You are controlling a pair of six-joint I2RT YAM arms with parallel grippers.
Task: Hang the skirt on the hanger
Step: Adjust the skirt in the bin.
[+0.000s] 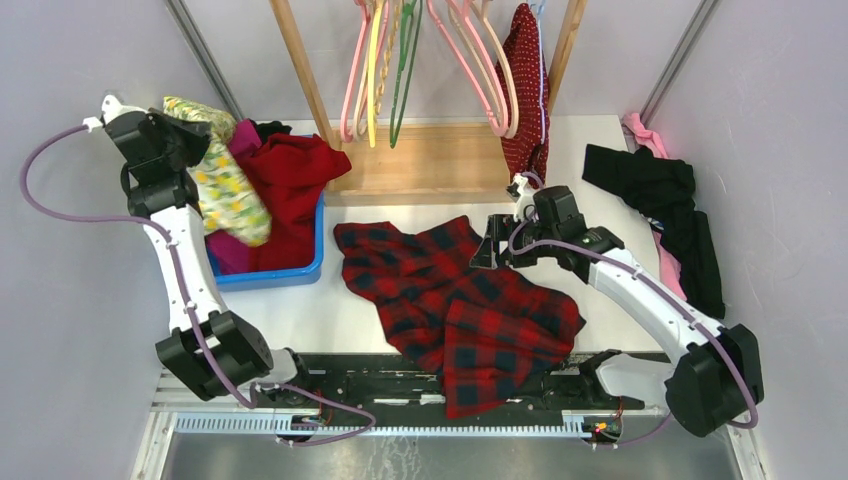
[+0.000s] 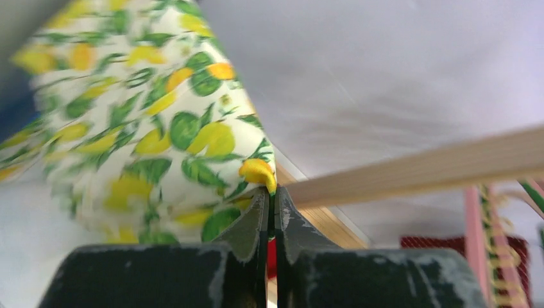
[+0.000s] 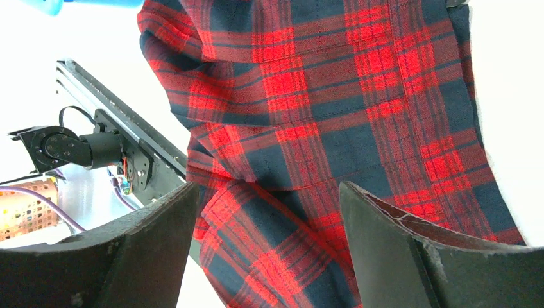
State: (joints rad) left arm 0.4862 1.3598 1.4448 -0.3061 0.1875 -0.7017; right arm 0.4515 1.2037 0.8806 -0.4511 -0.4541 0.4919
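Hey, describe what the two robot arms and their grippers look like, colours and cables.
Both the left arm and right arm have white tubular links joined by chunky black joint housings. A thin purple cable loops along each. The left gripper and right gripper have matte black, wedge-shaped fingers with scuffed, whitish-worn edges.

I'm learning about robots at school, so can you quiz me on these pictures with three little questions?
1. True or false: the left gripper is shut on the lemon-print cloth.
2. What lies under the open right gripper? A) a plaid garment B) a towel C) a hat
3. Fill in: the clothes bin is ____ in colour.
Key: 1 true; 2 A; 3 blue.
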